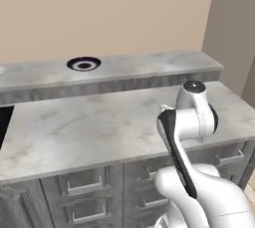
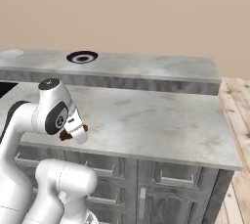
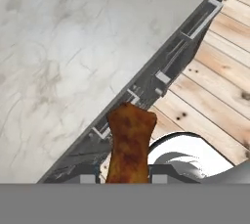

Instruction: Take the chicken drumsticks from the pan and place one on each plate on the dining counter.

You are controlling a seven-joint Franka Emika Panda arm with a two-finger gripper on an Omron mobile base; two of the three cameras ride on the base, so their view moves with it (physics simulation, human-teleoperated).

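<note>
My gripper [image 2: 74, 131] is shut on one chicken drumstick [image 3: 129, 145], an orange-brown glossy piece that sticks out between the finger tips in the hand view. I hold it over the front edge of the lower marble worktop [image 2: 146, 115]. The dining counter [image 1: 149, 67] runs along the back. On it the dark-rimmed plate [image 1: 83, 63] with its dark centre inside a white ring lies bare, and the plain whitish plate [image 2: 12, 53] lies further left. The pan is out of view.
Drawer fronts [image 1: 84, 184] with bar handles run below the worktop. A black hob corner [image 1: 4, 122] shows at the left edge. A wooden floor [image 3: 215, 81] lies beyond the cabinet front. A beige wall [image 1: 99, 13] stands behind the ledge.
</note>
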